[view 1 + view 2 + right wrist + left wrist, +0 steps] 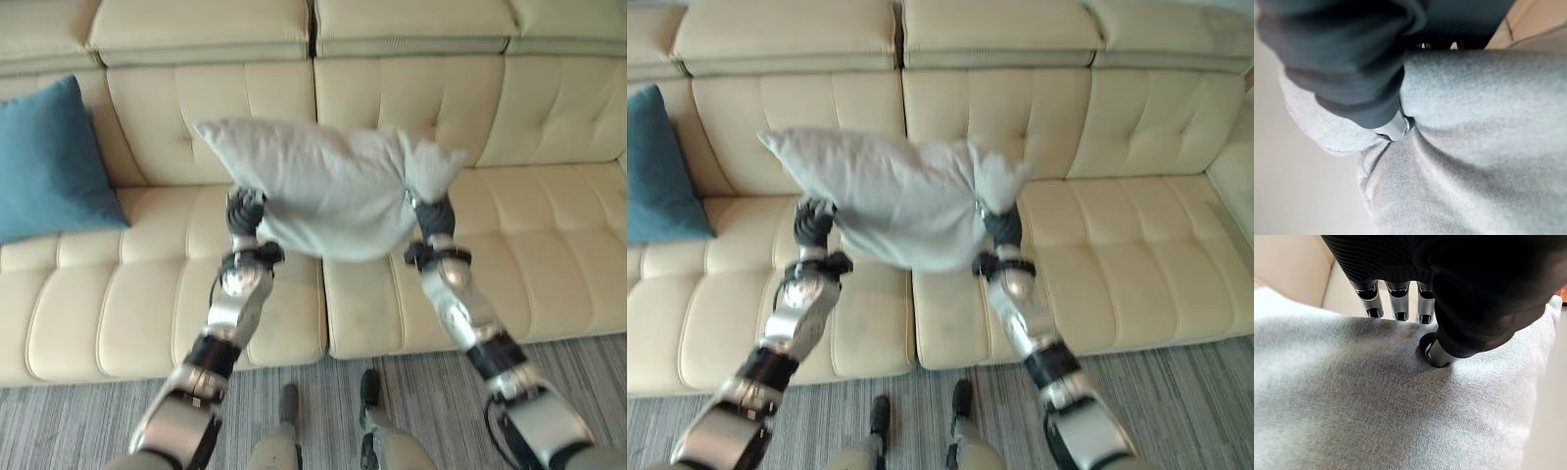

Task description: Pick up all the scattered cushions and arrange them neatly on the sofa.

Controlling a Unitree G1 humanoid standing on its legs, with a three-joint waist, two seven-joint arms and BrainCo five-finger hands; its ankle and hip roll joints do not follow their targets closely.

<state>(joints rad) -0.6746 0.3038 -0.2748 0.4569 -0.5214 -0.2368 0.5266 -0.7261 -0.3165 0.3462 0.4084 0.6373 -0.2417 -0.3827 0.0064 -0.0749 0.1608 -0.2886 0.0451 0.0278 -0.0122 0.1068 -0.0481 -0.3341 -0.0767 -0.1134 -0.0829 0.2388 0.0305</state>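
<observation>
We see a cream sofa (pixel 470 264) with tufted seat and back cushions; it stands on a floor covered with a grey striped carpet (pixel 411 392), which shows along the front edge of the sofa. On the seat at the robot's left lies a teal cushion (pixel 49 162), and it leans upright against the backrest. The other seat parts, at the middle and at the right, carry nothing that rests directly on them.

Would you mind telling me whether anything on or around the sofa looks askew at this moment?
The grey cushion is off the sofa, held in the air between the left hand and right hand, tilted and bunched at its right corner. The blue cushion leans upright at the left end.
</observation>
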